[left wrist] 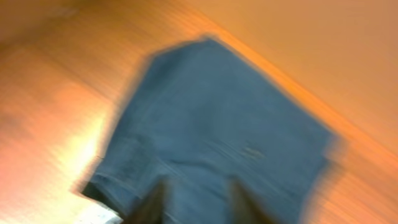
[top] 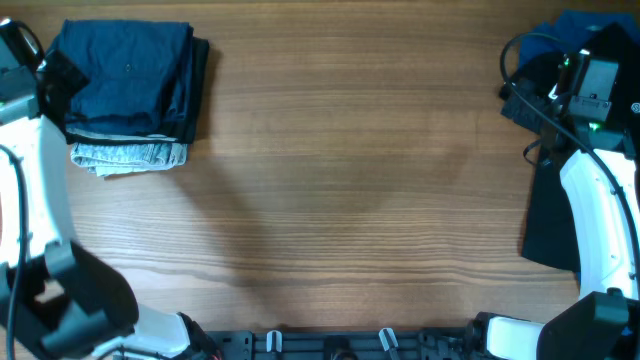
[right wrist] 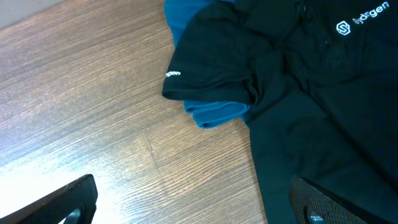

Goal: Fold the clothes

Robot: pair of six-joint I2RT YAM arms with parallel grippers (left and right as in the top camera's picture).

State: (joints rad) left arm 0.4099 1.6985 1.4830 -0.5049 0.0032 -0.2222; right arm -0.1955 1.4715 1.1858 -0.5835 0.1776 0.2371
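Observation:
The dark navy-blue shorts (top: 130, 80) lie folded on top of a stack at the table's far left, over a light grey garment (top: 130, 155). In the blurred left wrist view the shorts (left wrist: 230, 130) fill the middle. My left gripper (left wrist: 199, 208) is open high above their left edge and holds nothing; from overhead it (top: 60, 78) sits at the stack's left side. A black shirt (right wrist: 311, 93) with a white logo lies at the far right over a bright blue garment (right wrist: 214, 115). My right gripper (right wrist: 193, 202) is wide open and empty above the shirt's left edge.
The black shirt (top: 555, 200) hangs along the right edge of the wooden table (top: 350, 170) under my right arm. The bright blue garment (top: 565, 25) shows at the top right corner. The arm bases stand at the front edge.

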